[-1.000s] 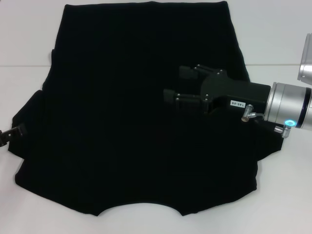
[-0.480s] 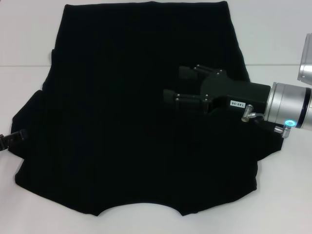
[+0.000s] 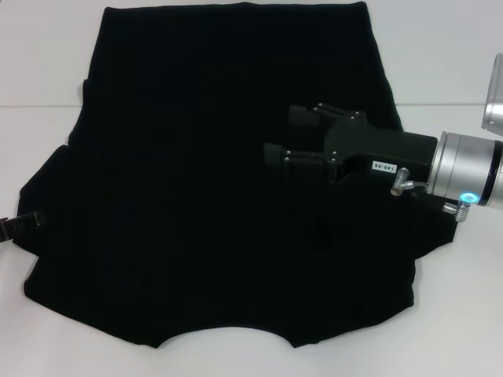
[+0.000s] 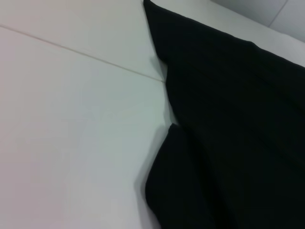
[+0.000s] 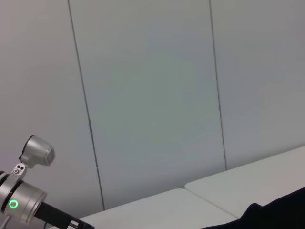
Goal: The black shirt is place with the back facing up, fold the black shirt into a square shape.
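black shirt point(image 3: 220, 173) spread flat, right gripper point(image 3: 287, 137) above

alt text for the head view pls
A black shirt lies spread flat on a white table. The right gripper reaches in sideways over the shirt's right half, while the left gripper is at the shirt's left sleeve edge.

black shirt point(image 3: 220, 181) spread on table point(image 3: 448, 55), right pincer point(image 3: 284, 140) over its right side, left pincer point(image 3: 20, 225) at left sleeve edge

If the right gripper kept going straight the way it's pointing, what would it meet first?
Probably the grey wall beyond the table: the right gripper points sideways toward the robot's left, over the black shirt. Only fabric lies beneath that line; height above it is unclear.
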`<state>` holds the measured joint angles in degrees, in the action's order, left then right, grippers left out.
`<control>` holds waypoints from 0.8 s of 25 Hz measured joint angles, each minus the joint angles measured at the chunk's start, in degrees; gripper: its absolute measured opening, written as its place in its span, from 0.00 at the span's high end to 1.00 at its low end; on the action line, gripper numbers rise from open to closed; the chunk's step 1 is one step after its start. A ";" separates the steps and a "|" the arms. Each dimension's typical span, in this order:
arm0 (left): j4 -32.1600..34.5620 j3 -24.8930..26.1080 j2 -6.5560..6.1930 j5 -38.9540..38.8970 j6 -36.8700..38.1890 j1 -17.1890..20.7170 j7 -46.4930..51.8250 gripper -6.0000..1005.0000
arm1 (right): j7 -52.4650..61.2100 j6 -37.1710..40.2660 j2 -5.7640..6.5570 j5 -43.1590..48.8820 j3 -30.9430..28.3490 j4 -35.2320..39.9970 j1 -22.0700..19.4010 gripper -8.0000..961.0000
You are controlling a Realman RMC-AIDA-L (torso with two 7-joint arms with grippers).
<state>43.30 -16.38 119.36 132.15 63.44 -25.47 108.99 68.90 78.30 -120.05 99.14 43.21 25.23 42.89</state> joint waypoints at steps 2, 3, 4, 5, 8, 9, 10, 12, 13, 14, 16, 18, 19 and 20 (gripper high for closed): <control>-0.12 -0.60 0.09 0.01 -0.18 0.00 0.01 0.13 | 0.00 0.02 0.00 0.00 -0.04 0.00 0.00 0.05; -0.15 -0.85 0.15 0.02 -0.21 -0.01 0.01 0.13 | 0.00 0.02 0.00 0.00 -0.06 0.00 0.00 0.05; -0.18 -1.01 0.20 0.03 -0.22 -0.02 0.01 0.13 | 0.00 0.02 0.00 0.00 -0.06 0.00 -0.02 0.05; -0.20 -1.07 0.25 0.04 -0.25 -0.02 0.01 0.13 | 0.00 0.02 0.00 0.00 -0.06 0.00 -0.03 0.05; -0.27 -1.13 0.32 0.04 -0.26 -0.02 -0.02 0.13 | 0.00 0.02 0.00 0.00 -0.06 0.00 -0.09 0.05; -0.30 -1.13 0.32 0.04 -0.27 -0.02 -0.03 0.13 | 0.00 0.02 0.00 0.00 -0.06 0.00 -0.13 0.05; -0.32 -1.14 0.33 0.04 -0.26 -0.02 -0.08 0.13 | 0.00 0.02 0.00 0.00 -0.06 0.00 -0.16 0.05; -0.33 -1.15 0.34 0.04 -0.24 -0.02 -0.14 0.13 | 0.00 0.02 0.00 0.00 -0.06 0.00 -0.18 0.05; -0.33 -1.16 0.35 0.04 -0.21 -0.02 -0.21 0.13 | 0.00 0.02 0.00 0.00 -0.06 0.00 -0.18 0.05; -0.33 -1.17 0.35 0.04 -0.18 -0.02 -0.25 0.13 | 0.00 0.01 0.00 0.00 -0.05 0.00 -0.18 0.05; -0.33 -1.19 0.35 0.05 -0.18 -0.02 -0.29 0.13 | 0.00 0.01 0.00 0.00 -0.02 0.00 -0.18 0.05; -0.33 -1.19 0.35 0.04 -0.21 -0.02 -0.35 0.13 | 0.00 0.01 0.00 0.00 0.00 0.00 -0.23 0.05; -0.34 -1.20 0.35 0.04 -0.20 -0.02 -0.41 0.15 | 0.00 0.01 0.00 0.00 0.00 0.00 -0.23 0.05; -0.36 -1.21 0.35 0.05 -0.19 -0.02 -0.46 0.17 | 0.00 0.01 0.00 0.00 0.01 0.00 -0.25 0.05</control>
<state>42.94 -17.60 119.71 132.19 63.25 -25.49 108.53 68.91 78.31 -120.06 99.14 43.23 25.22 42.65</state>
